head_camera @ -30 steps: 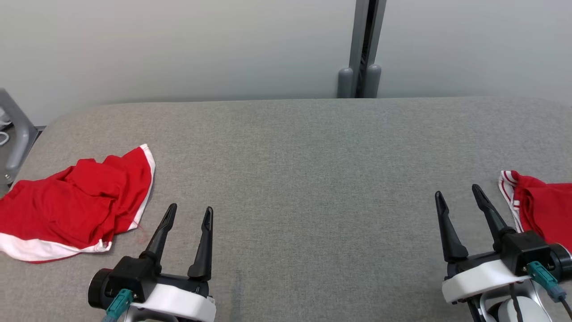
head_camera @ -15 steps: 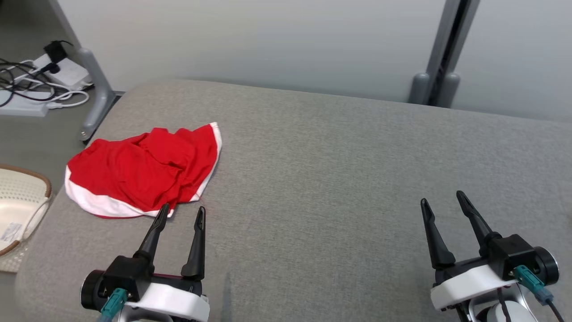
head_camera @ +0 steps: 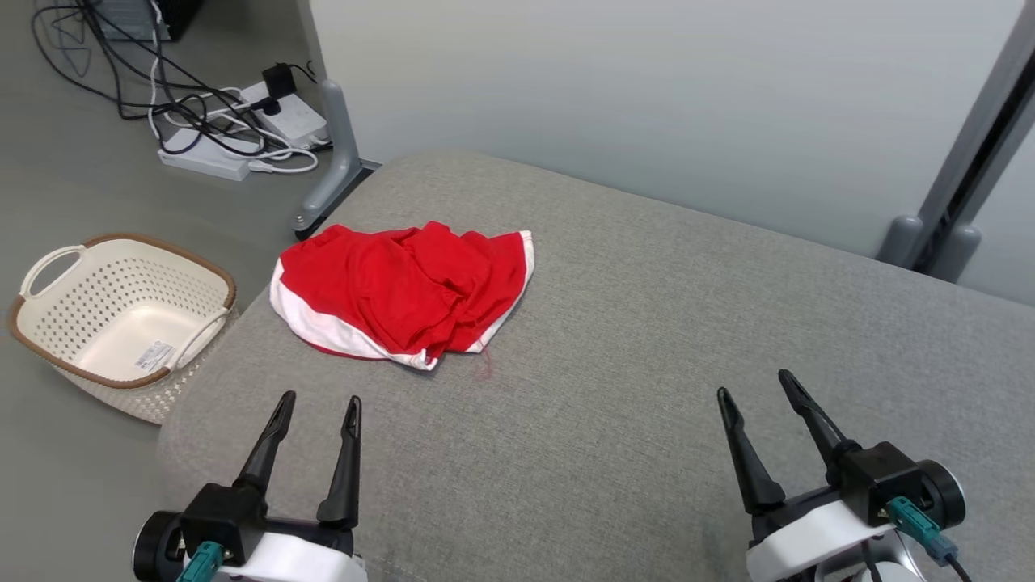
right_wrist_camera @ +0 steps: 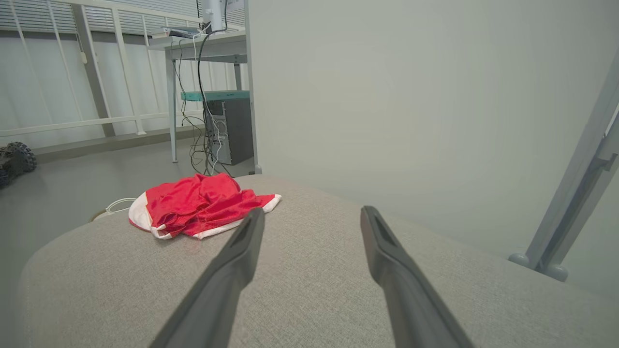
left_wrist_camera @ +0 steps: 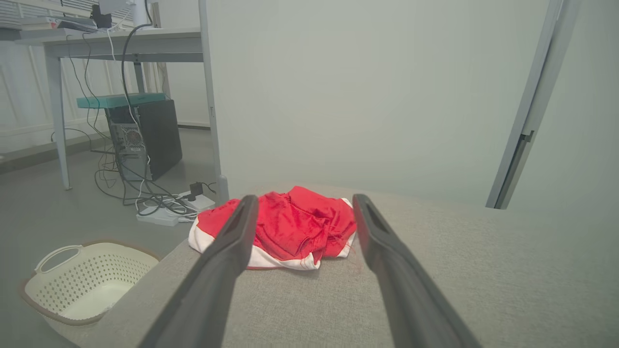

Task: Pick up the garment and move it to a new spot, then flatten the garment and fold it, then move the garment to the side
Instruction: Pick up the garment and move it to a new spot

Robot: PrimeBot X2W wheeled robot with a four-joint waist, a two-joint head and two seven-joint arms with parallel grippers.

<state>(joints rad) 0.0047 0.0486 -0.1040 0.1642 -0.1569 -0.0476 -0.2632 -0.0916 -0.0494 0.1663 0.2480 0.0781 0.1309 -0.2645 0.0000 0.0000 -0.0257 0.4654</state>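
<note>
A crumpled red garment with white trim lies near the left end of the grey padded table. It shows ahead between the fingers in the left wrist view and at the left in the right wrist view. My left gripper stands open at the lower left, short of the garment and empty. At the lower right my right gripper is open too, empty, over bare table far from the garment.
A cream perforated basket with a brown rim sits on the floor left of the table. Cables and a power strip lie on the floor behind it. A grey partition wall backs the table, with a post foot at right.
The whole view has swung to the left, so the camera moved: the basket and floor cables came into sight and a second red cloth at the right edge left the picture. Both grippers stay open.
</note>
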